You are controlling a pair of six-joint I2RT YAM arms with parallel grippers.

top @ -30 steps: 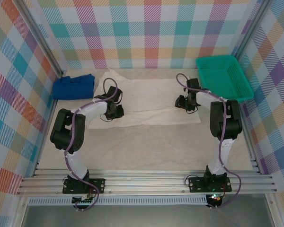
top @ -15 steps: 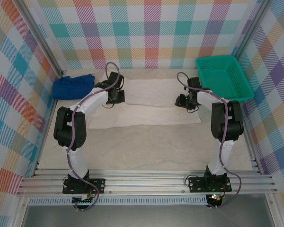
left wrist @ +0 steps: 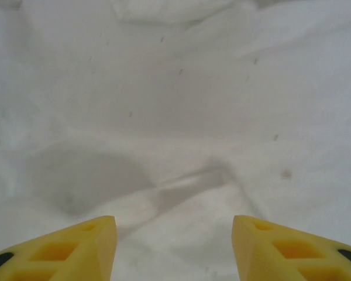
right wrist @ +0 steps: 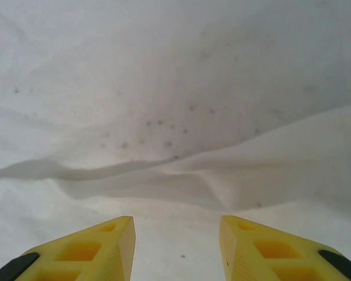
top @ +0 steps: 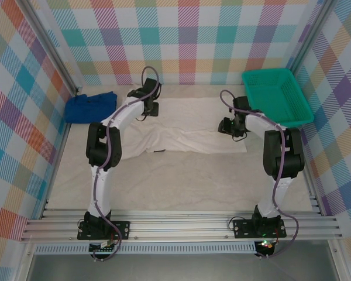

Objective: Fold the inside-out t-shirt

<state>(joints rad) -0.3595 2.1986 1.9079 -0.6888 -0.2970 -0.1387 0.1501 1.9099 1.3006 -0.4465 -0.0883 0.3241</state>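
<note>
Across table centre — white t-shirt [top: 187,126] flat, softly creased.

Left gripper [left wrist: 174,218] fingers [left wrist: 58,249] run off the bottom edge — a dark speck [top: 158,151] on the inside-out t-shirt [top: 187,126] is too small to identify.

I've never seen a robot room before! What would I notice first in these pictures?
Probably the big white t-shirt spread across the middle of the table, with the left arm and right arm reaching over it. Then the bright green basket at the far right corner and the blue cloth bunched at the far left.
</note>
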